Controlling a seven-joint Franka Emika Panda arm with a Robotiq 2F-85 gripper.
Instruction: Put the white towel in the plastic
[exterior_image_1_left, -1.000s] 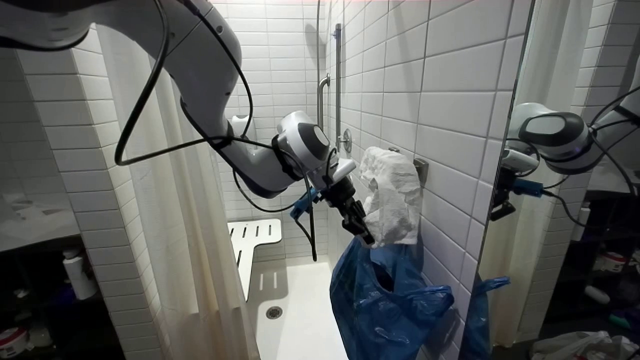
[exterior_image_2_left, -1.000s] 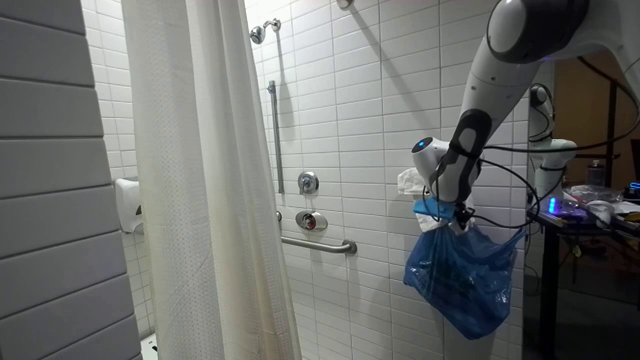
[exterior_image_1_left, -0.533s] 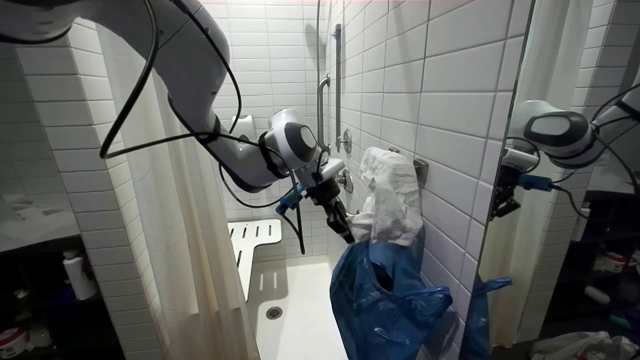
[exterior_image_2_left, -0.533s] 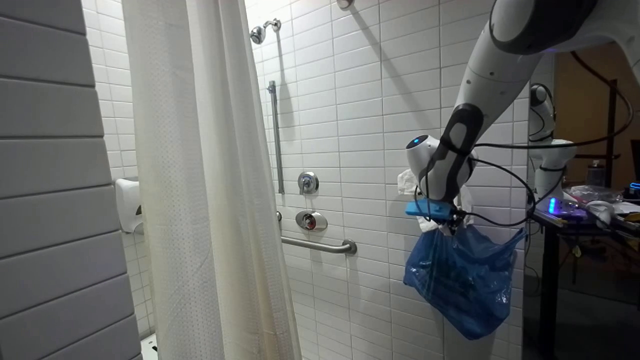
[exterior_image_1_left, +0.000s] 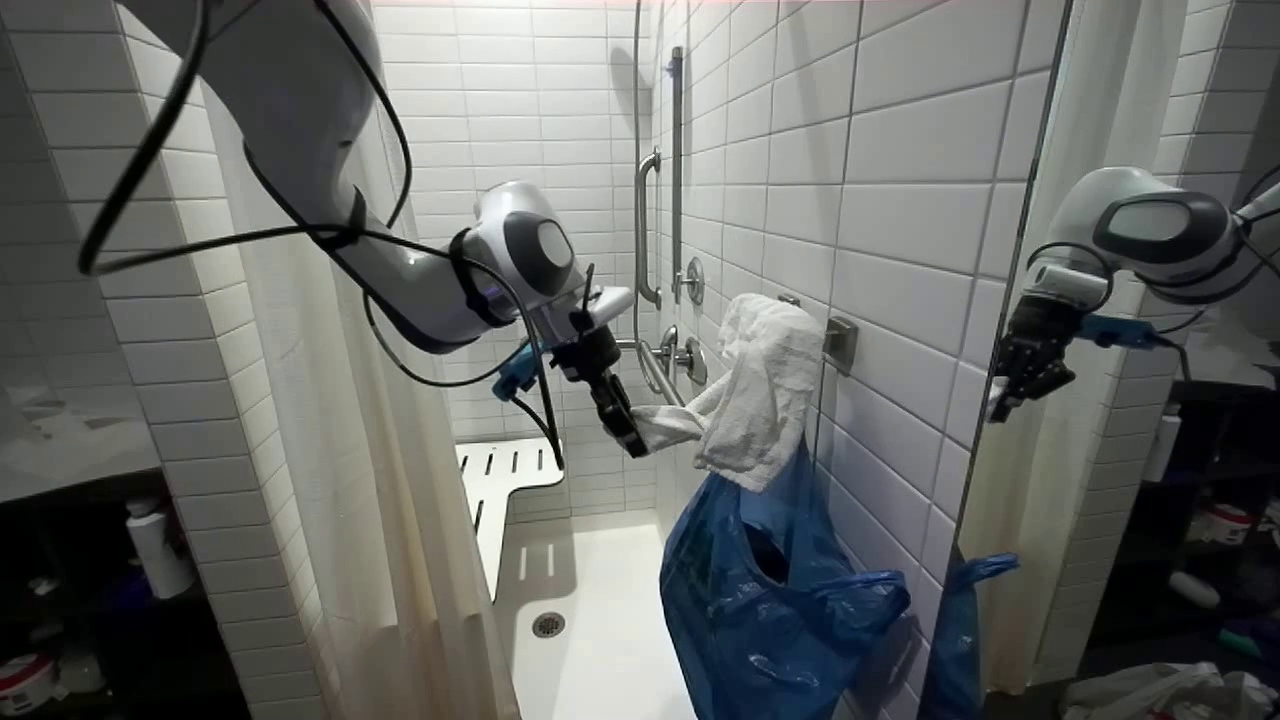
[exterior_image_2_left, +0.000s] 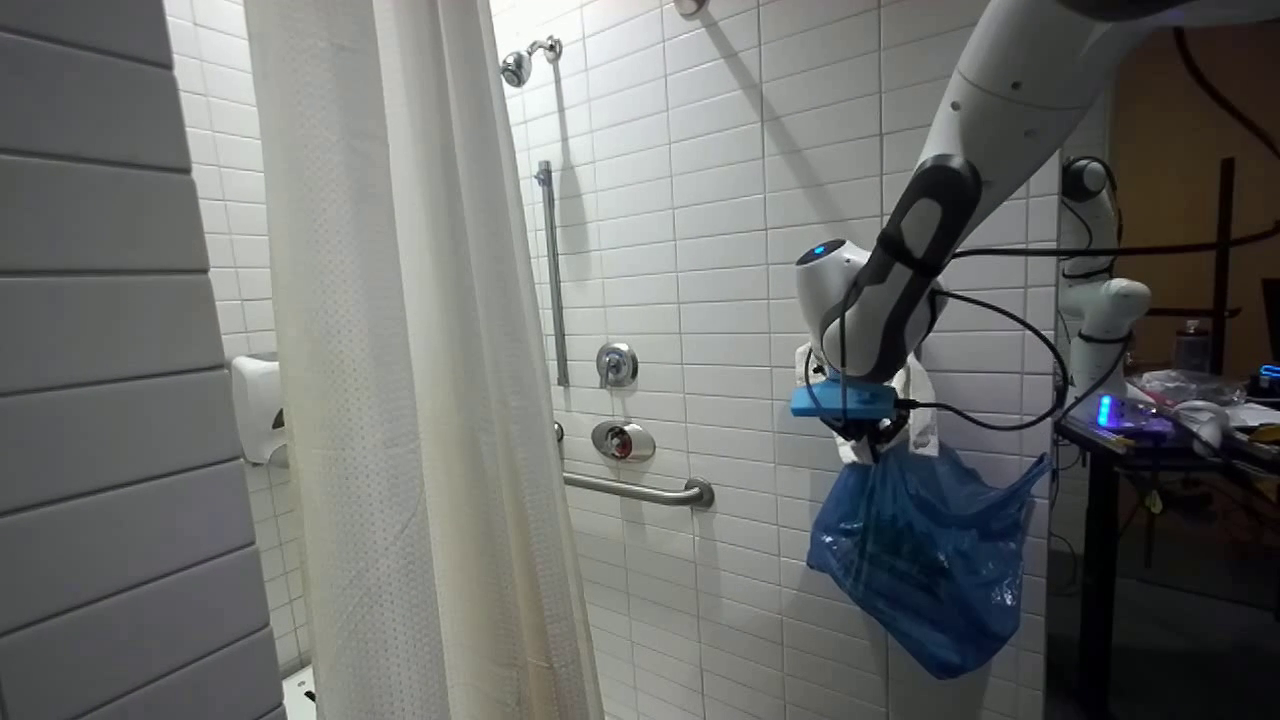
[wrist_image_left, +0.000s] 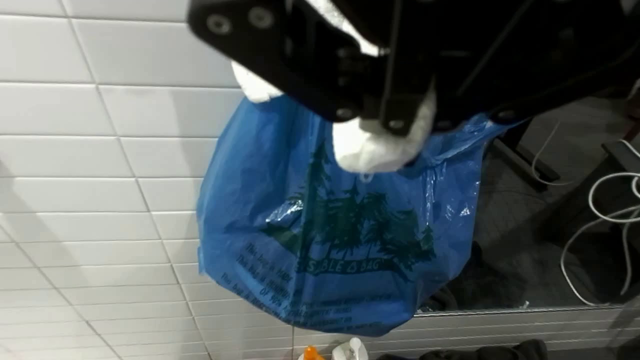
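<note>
My gripper is shut on a corner of the white towel, drawing it out from the wall in a taut fold. The rest of the towel still hangs over a metal holder on the tiles. In the wrist view a bunched white towel end sticks out below the jaws. Directly beneath the towel hangs the plastic, a blue bag with a dark opening at its upper front. Its printed face fills the middle of the wrist view. The arm partly covers the towel in an exterior view.
A shower curtain hangs on the side away from the tiled wall. Behind the gripper are a grab bar and a slotted shower seat. A mirror stands beside the bag. The arm's loose cable dangles near the gripper.
My gripper has drawn back from the wall and slightly up, pulling the towel's corner sideways and stretching it. The bag has hardly moved.
</note>
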